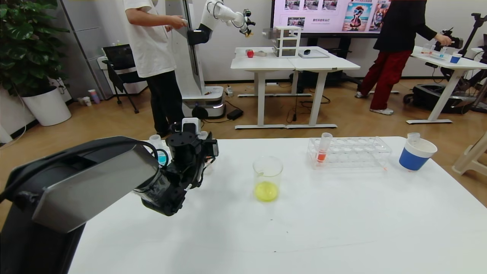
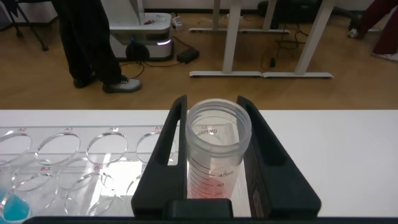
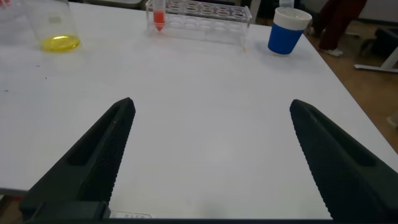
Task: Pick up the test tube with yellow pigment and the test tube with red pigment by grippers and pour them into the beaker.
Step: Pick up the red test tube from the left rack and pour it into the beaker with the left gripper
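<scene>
Left gripper (image 2: pixel 214 155) is clamped on a clear tube (image 2: pixel 217 146) over the left rack (image 2: pixel 74 152); yellow already sits in the beaker (image 1: pixel 267 178). Red tube (image 1: pixel 323 148) waits in the far rack (image 1: pixel 354 152). Right gripper (image 3: pixel 211 155) gapes apart, low. Risk: tube snagging the rack, or reaching crookedly for red.

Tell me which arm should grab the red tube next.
Right. The right gripper is open and empty, facing the red tube in the rack; the left gripper is shut on a clear tube.
</scene>
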### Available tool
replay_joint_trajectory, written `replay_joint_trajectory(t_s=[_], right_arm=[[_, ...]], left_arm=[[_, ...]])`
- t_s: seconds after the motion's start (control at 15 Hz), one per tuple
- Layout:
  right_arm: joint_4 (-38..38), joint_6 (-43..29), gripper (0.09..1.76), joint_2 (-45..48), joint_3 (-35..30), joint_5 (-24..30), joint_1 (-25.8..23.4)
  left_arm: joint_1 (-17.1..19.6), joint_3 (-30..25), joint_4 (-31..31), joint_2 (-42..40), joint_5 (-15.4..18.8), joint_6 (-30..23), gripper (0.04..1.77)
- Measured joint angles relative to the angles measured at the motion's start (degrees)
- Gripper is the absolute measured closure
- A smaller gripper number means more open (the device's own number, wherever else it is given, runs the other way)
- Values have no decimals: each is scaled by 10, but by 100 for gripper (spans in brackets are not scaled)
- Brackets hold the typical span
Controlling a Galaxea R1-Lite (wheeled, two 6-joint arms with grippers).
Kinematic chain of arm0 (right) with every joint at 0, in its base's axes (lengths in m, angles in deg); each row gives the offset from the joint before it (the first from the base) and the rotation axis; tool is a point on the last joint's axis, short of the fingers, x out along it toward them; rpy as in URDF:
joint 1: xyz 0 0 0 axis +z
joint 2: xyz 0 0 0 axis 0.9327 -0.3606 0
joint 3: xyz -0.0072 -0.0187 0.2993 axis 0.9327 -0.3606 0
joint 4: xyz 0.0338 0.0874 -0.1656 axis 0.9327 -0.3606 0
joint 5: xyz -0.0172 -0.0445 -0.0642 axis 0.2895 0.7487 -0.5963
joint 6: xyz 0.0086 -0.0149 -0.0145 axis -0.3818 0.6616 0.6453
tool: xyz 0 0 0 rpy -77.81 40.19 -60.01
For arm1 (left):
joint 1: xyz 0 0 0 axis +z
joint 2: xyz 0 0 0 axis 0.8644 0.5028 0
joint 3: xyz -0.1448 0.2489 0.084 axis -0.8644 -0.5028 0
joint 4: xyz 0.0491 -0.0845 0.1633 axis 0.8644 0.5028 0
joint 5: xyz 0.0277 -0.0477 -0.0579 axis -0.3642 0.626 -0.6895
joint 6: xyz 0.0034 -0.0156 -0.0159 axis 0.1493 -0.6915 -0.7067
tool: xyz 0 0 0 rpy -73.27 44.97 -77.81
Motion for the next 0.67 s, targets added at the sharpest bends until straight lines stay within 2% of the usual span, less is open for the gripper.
replay_joint_trajectory(t_s=[0.47,0.53,0.67], right_arm=[[0,0,11,0,0,0,0],[0,0,11,0,0,0,0],[0,0,11,0,0,0,0]], left_arm=[[10,47,133,-94,27,-1,128],[10,49,136,-101,36,0,128],[10,50,140,-113,76,11,128]])
